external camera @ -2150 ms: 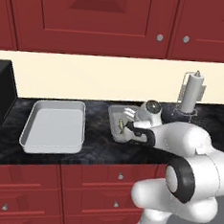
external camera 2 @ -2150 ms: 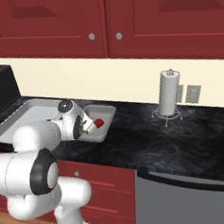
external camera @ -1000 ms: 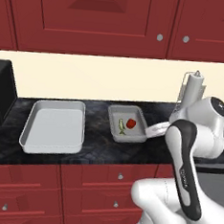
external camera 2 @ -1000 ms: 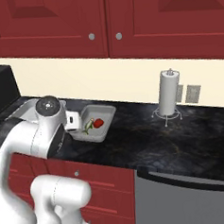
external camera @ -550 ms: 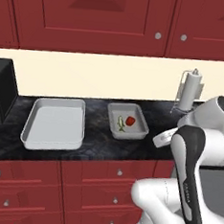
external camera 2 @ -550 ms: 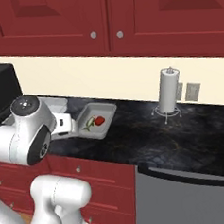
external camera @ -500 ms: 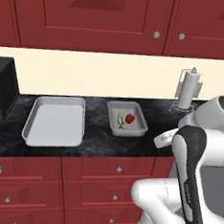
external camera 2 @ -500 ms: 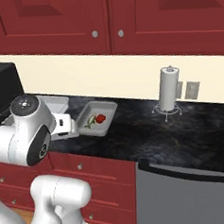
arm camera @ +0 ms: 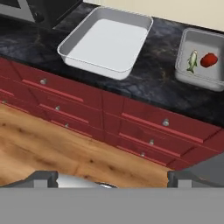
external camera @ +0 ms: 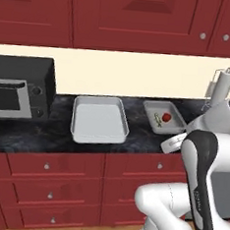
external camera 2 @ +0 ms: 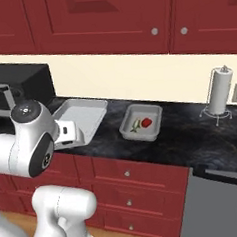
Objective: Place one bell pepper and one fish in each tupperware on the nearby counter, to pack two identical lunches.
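Two grey tupperware trays sit on the black counter [arm camera: 157, 76]. The large tupperware [arm camera: 105, 41] [external camera: 98, 119] [external camera 2: 82, 115] is bare inside. The small tupperware [arm camera: 180, 57] [external camera: 175, 126] [external camera 2: 154, 130] to its right holds one red bell pepper [arm camera: 210, 59] [external camera: 166, 117] [external camera 2: 147, 122] and one pale fish [arm camera: 191, 61] [external camera: 158, 119] [external camera 2: 136, 125] side by side. My gripper [arm camera: 113, 178] is open with nothing between its fingers. It is pulled back off the counter, out over the wooden floor in front of the drawers, and looks down at both trays.
A black toaster oven [external camera: 15, 93] [external camera 2: 18, 82] stands at the counter's left end. A paper towel holder [external camera: 221, 89] [external camera 2: 220, 91] stands at the right by the wall. Dark-red drawers [arm camera: 144, 127] run below the counter, and a grey dishwasher front [external camera 2: 216, 204] lies right of them.
The arm has drawn back from the small tray, leaving pepper and fish in it. The whole scene has since shifted right in the left base view, so the camera moved. The jaws stayed open.
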Available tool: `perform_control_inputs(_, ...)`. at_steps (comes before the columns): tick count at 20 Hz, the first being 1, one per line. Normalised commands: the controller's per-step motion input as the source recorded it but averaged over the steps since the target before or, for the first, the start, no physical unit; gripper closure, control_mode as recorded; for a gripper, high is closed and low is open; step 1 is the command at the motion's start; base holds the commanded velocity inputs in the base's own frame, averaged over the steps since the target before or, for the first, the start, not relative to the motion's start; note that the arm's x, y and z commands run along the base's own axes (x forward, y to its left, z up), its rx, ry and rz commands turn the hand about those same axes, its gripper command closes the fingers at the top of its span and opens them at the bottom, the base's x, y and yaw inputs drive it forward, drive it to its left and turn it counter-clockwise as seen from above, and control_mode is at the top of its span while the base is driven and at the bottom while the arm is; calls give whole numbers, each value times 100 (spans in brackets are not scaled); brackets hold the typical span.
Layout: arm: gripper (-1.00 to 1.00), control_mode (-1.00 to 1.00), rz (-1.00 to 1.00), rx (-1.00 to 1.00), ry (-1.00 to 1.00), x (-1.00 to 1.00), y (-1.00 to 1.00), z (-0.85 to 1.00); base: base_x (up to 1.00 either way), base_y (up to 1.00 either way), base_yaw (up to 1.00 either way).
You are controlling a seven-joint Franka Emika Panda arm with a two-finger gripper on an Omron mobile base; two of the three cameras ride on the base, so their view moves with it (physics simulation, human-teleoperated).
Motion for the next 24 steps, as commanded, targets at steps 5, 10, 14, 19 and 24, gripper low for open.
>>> perform_control_inputs(5,-100,100,0,0,0,0,0,0,0,100,3)
perform_control_inputs(10,-100,100,0,0,0,0,0,0,-15,100,12)
perform_control_inputs(14,-100,100,0,0,0,0,0,0,-37,100,4)
perform_control_inputs(19,-100,100,0,0,0,0,0,0,-37,100,0)
perform_control_inputs(24,-100,100,0,0,0,0,0,0,-17,100,0)
